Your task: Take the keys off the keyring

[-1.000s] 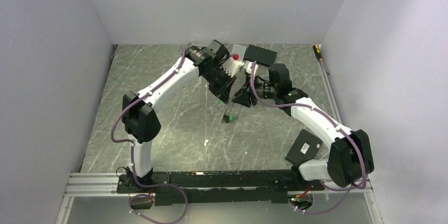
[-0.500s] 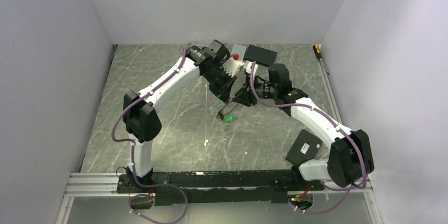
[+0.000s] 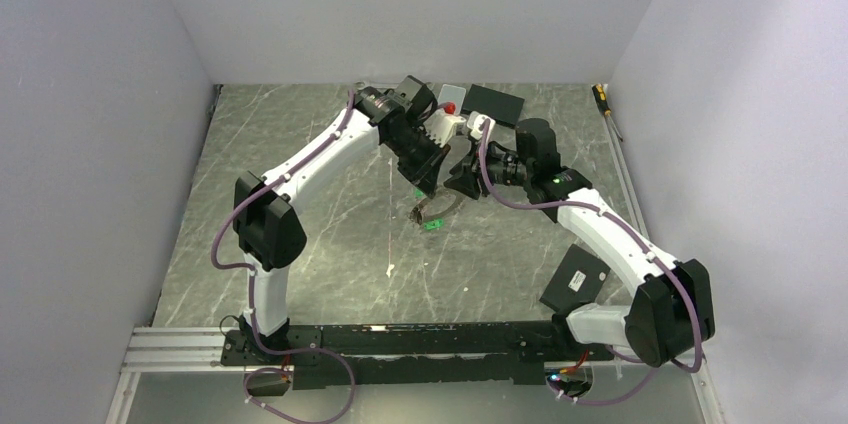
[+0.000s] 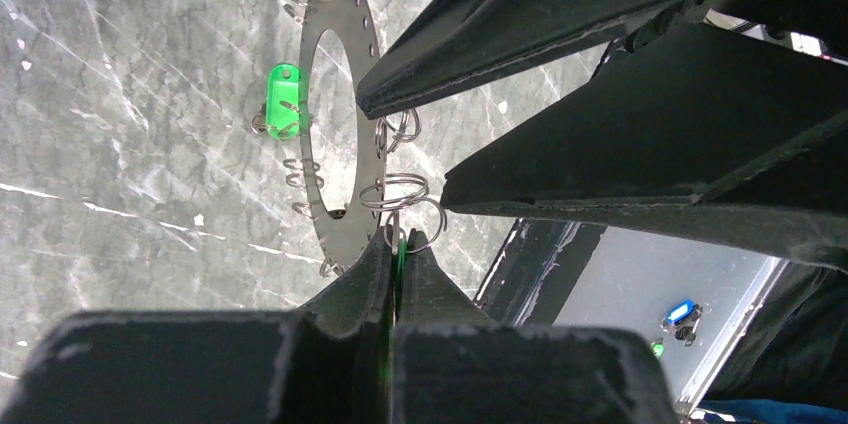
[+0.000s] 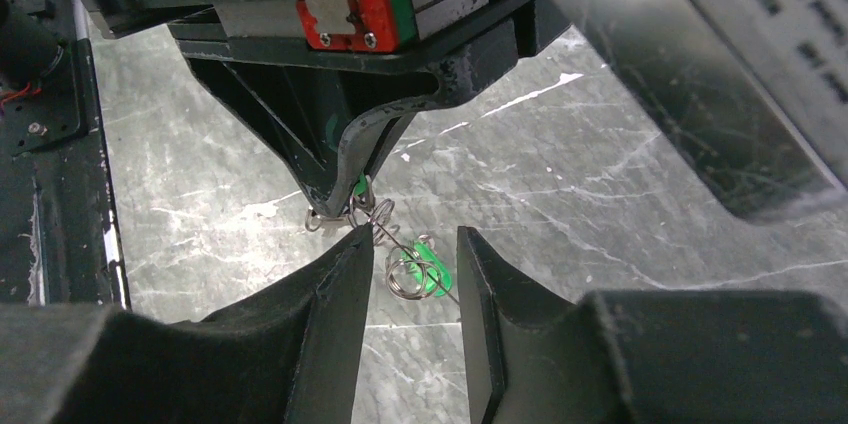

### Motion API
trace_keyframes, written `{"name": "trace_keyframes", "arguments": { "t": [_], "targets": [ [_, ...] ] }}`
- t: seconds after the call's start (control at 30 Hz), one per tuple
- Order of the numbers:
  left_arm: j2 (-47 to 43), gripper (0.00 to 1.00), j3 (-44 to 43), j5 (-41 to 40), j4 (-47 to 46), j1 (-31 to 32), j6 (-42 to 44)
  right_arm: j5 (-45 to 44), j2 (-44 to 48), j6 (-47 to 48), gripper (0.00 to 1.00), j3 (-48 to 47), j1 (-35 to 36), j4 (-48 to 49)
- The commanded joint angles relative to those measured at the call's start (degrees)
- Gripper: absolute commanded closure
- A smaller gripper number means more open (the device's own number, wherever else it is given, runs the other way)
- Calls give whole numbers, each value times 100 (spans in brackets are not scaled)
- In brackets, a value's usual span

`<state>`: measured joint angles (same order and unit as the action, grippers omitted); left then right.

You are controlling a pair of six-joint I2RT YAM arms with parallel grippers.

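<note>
Marble table (image 3: 300,244) under both arms. Right gripper (image 5: 413,244): fingers apart, straddling wire loops (image 5: 400,269). Left gripper (image 4: 398,244): fingers pressed together on thin green key head (image 5: 358,184). Keyring (image 4: 368,54), flat perforated ring, hangs below left gripper, between both grippers. Other green key (image 4: 283,99) dangles at its rim.

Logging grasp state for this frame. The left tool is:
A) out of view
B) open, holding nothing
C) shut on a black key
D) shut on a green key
D: in the left wrist view the left tool has its fingers pressed together on a sliver of a green key.
</note>
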<state>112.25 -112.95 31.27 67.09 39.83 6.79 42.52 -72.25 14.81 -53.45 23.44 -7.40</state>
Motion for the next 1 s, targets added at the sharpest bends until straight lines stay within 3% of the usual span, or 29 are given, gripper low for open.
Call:
{"name": "trace_keyframes", "arguments": {
  "t": [0.0,0.6,0.97],
  "targets": [
    [3,100,-261,321,-74,7,-42,191,188,5,59,-236,-7,198],
    [-35,100,-227,574,-125,-238,-178,23,85,28,47,-96,186,393],
    [-50,100,-241,707,-122,-240,-178,-693,-134,363,58,-176,684,386]
  ]
}}
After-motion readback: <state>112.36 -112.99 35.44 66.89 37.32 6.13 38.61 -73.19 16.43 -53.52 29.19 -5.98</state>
